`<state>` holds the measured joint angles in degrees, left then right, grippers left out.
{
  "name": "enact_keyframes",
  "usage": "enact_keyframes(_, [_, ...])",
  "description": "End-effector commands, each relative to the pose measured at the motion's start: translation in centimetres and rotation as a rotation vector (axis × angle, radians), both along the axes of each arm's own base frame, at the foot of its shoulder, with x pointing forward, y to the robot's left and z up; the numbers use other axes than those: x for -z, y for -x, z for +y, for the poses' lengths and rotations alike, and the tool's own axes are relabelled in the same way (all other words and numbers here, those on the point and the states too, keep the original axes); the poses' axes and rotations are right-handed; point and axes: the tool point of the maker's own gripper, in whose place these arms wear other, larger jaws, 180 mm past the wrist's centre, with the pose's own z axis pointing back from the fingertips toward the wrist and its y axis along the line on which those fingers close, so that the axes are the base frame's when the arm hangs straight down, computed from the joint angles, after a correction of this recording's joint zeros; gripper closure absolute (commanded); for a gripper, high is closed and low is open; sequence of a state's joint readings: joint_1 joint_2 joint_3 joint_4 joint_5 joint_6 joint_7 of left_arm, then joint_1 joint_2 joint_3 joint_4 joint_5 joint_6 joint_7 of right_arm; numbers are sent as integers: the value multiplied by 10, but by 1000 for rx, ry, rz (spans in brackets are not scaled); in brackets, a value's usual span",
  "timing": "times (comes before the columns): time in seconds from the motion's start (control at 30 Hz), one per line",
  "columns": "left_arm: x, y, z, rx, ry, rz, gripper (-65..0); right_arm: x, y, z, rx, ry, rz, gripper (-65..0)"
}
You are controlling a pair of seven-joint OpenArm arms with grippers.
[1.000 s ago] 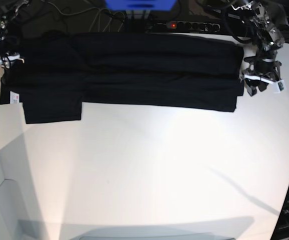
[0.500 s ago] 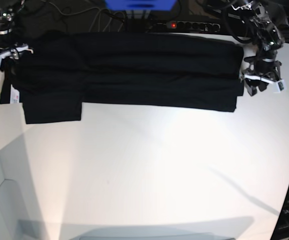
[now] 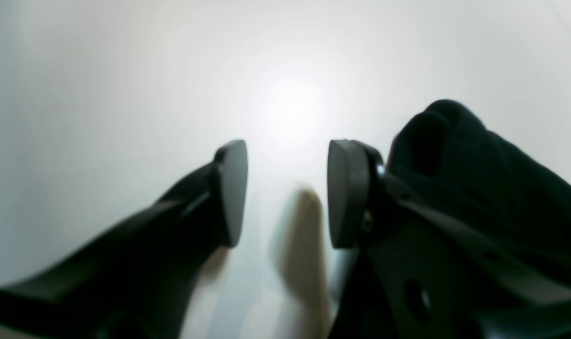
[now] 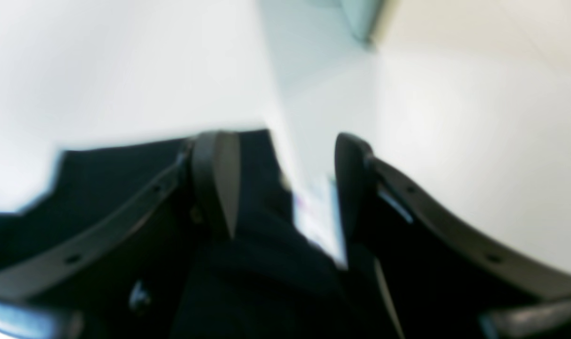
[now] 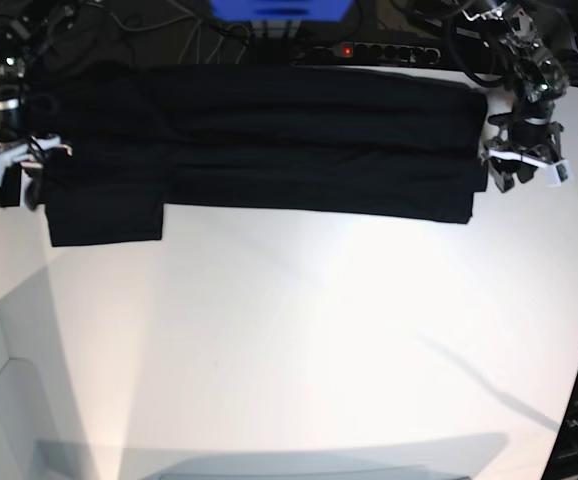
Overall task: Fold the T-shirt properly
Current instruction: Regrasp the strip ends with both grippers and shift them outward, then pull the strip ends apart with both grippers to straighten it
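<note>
Clearly the T-shirt (image 5: 269,145) is soft, limp cloth, and it lies flat across the far side of the white desk (image 5: 309,340) as a long dark band, already folded lengthwise by the look of its layered edges. At the left of the base view, the sleeve end hangs lower than the rest, and the right claw (image 5: 7,165) hovers over that end. Its wrist camera shows the jaws standing apart with nothing pinched, black fabric and a small white label (image 4: 316,221) lying beneath the gap.

The cloth looks light and will likely drape and sag wherever it is not supported, so a single pinch would probably let the layers slide apart. I judge the best hold to be at the corners or along a folded edge, taking all the layers together.

At the right of the base view, the left claw (image 5: 521,168) sits just beside the hem end. Its wrist camera shows the jaws parted over bare desk, gripping nothing, with a bunched fold of fabric lying against the outside of one finger (image 3: 346,193). That thicker fold seems a firmer place to pinch than a single layer.
</note>
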<state>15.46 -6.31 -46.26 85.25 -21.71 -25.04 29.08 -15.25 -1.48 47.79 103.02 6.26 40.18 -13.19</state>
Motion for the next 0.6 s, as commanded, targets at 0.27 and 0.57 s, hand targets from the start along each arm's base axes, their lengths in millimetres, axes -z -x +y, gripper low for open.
enact_keyframes(0.27, [-12, -5, 5, -3, -21, -41, -271, 41, -103, 7, -56, 64, 197, -330])
enact_keyframes(0.57, [-12, 0, 7, -8, -26, -33, -271, 79, -116, -3, -73, 4, 297, -330])
